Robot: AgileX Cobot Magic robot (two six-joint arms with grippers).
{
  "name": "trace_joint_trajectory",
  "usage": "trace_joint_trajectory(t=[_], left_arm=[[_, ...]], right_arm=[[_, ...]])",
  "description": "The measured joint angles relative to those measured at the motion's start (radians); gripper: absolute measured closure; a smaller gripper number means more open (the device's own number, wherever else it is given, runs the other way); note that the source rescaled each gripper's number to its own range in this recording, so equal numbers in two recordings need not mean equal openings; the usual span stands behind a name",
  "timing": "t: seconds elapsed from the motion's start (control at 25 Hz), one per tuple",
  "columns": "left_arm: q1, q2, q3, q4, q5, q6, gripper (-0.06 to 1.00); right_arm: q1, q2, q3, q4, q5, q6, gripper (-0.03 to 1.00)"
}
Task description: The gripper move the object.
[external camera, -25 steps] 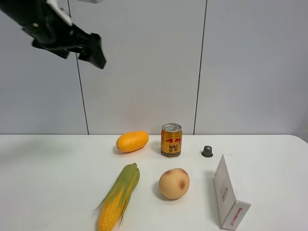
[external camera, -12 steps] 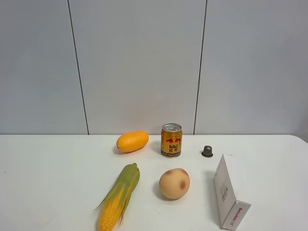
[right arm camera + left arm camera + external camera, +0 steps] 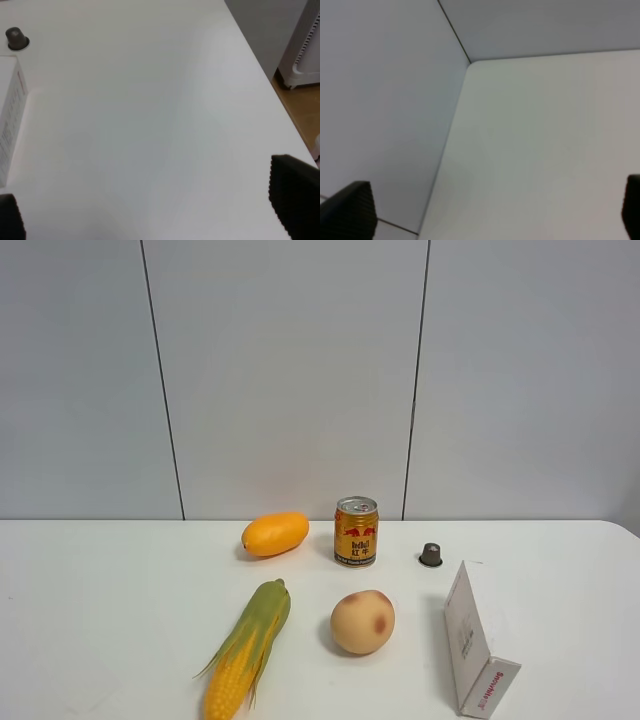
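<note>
- The corn cob (image 3: 245, 650) lay nearest on the white table (image 3: 100, 620), husk end toward the wall.
- The object (image 3: 362, 621) rested just right of it, between the cob and a white box (image 3: 472, 645). It was nearly round, with no clear long axis, and a reddish blotch faced the camera.
- Behind it stood a can (image 3: 356, 531), with a mango (image 3: 275, 534) to the left and a small dark cap (image 3: 431, 554) to the right.
- The left gripper (image 3: 490, 210) and right gripper (image 3: 150, 220) each showed fingertips spread wide, holding nothing.
</note>
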Motion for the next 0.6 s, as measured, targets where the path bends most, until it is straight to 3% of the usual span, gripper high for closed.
trace_joint_trajectory(t=[0.2, 0.28, 0.44, 0.6], left_arm=[[0.0, -0.294, 0.218, -0.088, 0.016, -0.026, -0.05], [0.0, -0.395, 0.276, -0.096, 0.048, -0.088, -0.05], [0.0, -0.557, 0.324, -0.096, 0.12, -0.249, -0.05], [0.001, -0.634, 0.335, -0.096, 0.171, -0.311, -0.05]], right_arm=[[0.0, 0.0, 0.0, 0.0, 0.0, 0.0, -0.03], [0.0, 0.0, 0.0, 0.0, 0.0, 0.0, -0.03], [0.0, 0.0, 0.0, 0.0, 0.0, 0.0, -0.03], [0.0, 0.0, 0.0, 0.0, 0.0, 0.0, -0.03]])
